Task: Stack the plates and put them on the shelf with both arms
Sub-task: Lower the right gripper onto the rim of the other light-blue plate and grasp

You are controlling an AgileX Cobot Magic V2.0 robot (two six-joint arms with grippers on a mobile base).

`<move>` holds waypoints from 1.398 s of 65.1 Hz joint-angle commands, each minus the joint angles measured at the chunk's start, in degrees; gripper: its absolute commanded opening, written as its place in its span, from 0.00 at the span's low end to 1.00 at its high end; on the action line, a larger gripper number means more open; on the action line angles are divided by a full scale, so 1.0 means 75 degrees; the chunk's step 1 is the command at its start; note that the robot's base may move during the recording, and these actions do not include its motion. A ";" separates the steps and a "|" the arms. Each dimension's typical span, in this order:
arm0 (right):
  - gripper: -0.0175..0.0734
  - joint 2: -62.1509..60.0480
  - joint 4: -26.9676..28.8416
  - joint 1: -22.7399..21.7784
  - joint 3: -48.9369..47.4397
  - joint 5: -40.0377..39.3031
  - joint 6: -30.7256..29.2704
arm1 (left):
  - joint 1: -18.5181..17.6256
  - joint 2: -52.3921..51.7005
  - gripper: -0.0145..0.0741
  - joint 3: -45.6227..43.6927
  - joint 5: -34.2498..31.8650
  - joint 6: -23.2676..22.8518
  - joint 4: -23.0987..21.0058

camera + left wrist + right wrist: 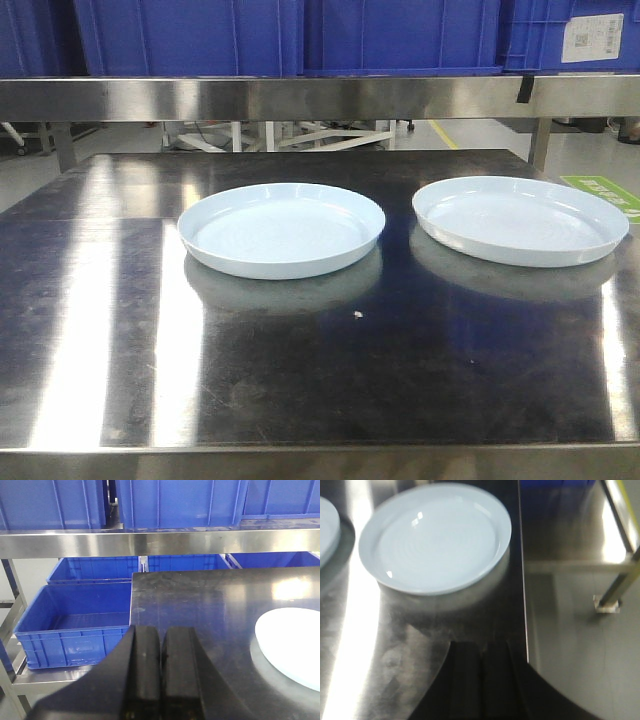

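We're seeing the left tool (161, 675) with fingers pressed together, gripping nothing, hanging over the worktop (300, 380) edge, short of the left plate (281, 228). The right tool (480, 680) is looking closed and empty too, near the right plate (435, 537). Both plates are lying side by side, apart, unstacked. We're judging nothing done: stacking and lifting onto the shelf (300, 98) are all remaining.

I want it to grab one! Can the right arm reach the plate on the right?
Probably yes. The right plate lies just ahead of the right end effector, with only table between them. Its jaws look shut, so they would need to open first.
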 commanded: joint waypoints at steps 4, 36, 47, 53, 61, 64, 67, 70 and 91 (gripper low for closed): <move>0.25 0.1231 0.0034 -0.0039 -0.1274 0.0179 -0.0003 | 0.0010 0.0033 0.26 -0.0227 -0.0662 -0.0041 0.0001; 0.25 0.4795 0.0066 -0.0124 -0.5557 0.3372 0.0215 | 0.0010 0.0033 0.26 -0.0227 -0.0662 -0.0041 0.0001; 0.34 0.5875 0.0066 -0.0404 -0.7122 0.4551 0.0512 | 0.0010 0.0033 0.26 -0.0227 -0.0662 -0.0041 0.0001; 0.44 0.6378 0.0066 -0.0517 -0.7729 0.4966 0.0512 | 0.0010 0.0033 0.26 -0.0227 -0.0662 -0.0041 0.0001; 0.56 0.6910 0.0066 -0.0583 -0.8332 0.5226 0.0512 | 0.0010 0.0033 0.26 -0.0227 -0.0662 -0.0041 0.0001; 0.57 0.7112 0.0059 -0.0583 -0.8466 0.5257 0.0512 | 0.0010 0.0033 0.26 -0.0227 -0.0662 -0.0041 0.0001; 0.58 0.7317 0.0059 -0.0583 -0.8559 0.5257 0.0512 | 0.0010 0.0033 0.26 -0.0227 -0.0662 -0.0041 0.0001; 0.59 0.7487 0.0059 -0.0583 -0.8672 0.5286 0.0512 | 0.0010 0.0033 0.26 -0.0227 -0.0662 -0.0041 0.0001; 0.63 0.8126 -0.0239 -0.0586 -0.8880 0.5319 0.0512 | 0.0010 0.0033 0.26 -0.0227 -0.0662 -0.0041 0.0001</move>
